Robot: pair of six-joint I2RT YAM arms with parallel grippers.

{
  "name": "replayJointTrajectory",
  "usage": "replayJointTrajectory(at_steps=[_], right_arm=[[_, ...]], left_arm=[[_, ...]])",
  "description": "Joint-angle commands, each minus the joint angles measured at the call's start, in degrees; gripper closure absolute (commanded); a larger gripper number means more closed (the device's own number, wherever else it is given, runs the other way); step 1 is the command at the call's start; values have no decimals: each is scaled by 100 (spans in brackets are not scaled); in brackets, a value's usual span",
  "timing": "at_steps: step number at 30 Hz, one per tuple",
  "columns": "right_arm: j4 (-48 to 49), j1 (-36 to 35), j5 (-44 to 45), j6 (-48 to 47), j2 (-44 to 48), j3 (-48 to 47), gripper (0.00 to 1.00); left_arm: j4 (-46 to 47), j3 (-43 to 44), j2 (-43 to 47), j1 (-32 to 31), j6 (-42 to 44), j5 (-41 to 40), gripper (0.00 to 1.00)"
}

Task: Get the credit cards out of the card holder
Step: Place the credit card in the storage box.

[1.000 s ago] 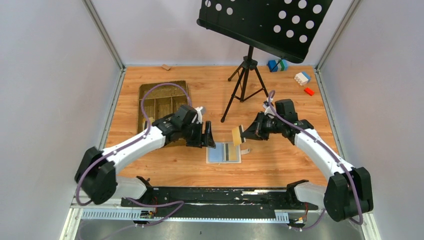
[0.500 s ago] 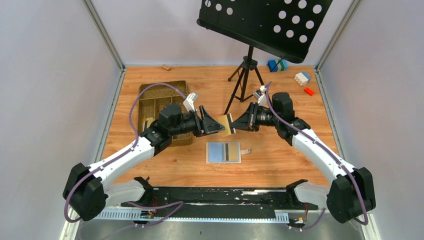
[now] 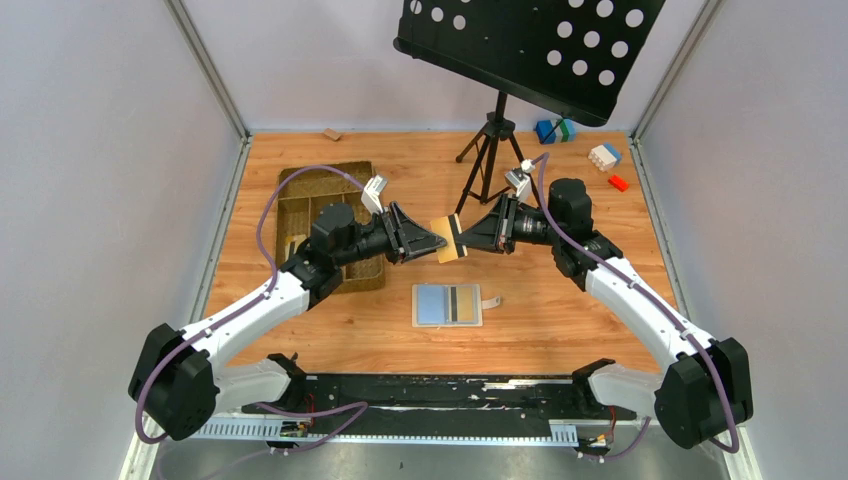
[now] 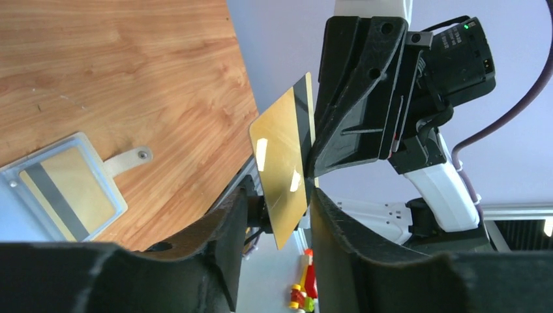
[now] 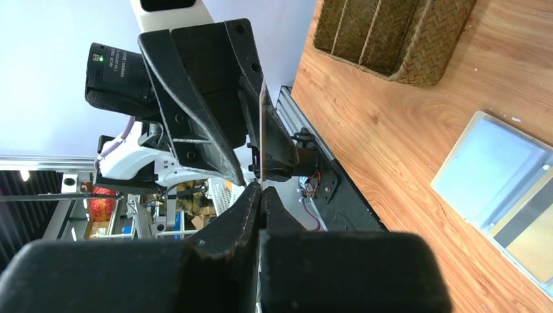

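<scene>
Pale wood grain covers the table (image 3: 560, 330), which is boxed in by grey walls. A black music stand (image 3: 530, 45) on a tripod stands at the back, with a few toy blocks (image 3: 605, 155) at the far right. A woven tray (image 3: 283, 215) sits on the left, partly under the left arm.

The card holder (image 3: 447, 305) lies open and flat near the middle of the table, light blue inside, its small closure tab pointing right. A striped card (image 3: 460, 304) lies in its right half.

Both arms meet in the air beyond the holder. The right pincer (image 3: 462, 237) is closed tight on one edge of the orange-yellow card (image 3: 448, 241), holding it up off the table. The card's dark stripe runs along the gripped side.

The left pincer (image 3: 440, 242) faces it from the other side, half open. In the left wrist view the free end of the card stands in the gap between its fingers (image 4: 228, 222). Whether either finger touches the card is not clear.
</scene>
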State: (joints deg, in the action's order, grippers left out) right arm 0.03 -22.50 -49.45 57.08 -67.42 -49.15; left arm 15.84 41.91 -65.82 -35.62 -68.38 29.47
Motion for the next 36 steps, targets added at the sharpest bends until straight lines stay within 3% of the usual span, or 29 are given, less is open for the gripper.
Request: replayJointTrajectory(at_steps=[1,6,9,16,17,18,21,23,27,31,33,34,36], right_arm=[[304,-53,-123,44,-16,-146,100],[274,-69,-161,16,-99,-154,100],[220,-87,-161,-23,-152,-173,100],[256,-135,-185,-36,-266,-234,100],[255,-139,-185,-43,-273,-242,97],[230,-145,-195,-60,-290,-252,85],[-348,-136,-6,-413,-280,-398,51],[-1210,-95,387,-843,-200,-584,37],[-1765,61,734,-1128,-91,-679,25],[-2123,89,912,-1328,-98,-788,19],[-2280,88,984,-1456,-125,-859,19],[-2436,89,1065,-1544,-162,-912,19],[-2479,88,1063,-1550,-191,-930,20]], left_arm=[[525,107,-39,92,-188,86,57],[585,122,-96,143,-243,131,67],[581,148,-107,151,-238,153,82],[419,220,-171,178,-140,267,85],[406,221,-167,180,-140,263,91],[367,230,-159,187,-128,256,99],[13,271,-116,267,-11,240,100],[-323,285,-31,382,156,240,100],[-1451,354,224,860,707,245,100],[-3655,942,321,1387,1986,-183,100],[-5161,1586,133,1451,2785,-1035,100],[-6561,2627,-313,1460,3623,-2183,100],[-7374,3207,-682,1461,3949,-3101,100]])
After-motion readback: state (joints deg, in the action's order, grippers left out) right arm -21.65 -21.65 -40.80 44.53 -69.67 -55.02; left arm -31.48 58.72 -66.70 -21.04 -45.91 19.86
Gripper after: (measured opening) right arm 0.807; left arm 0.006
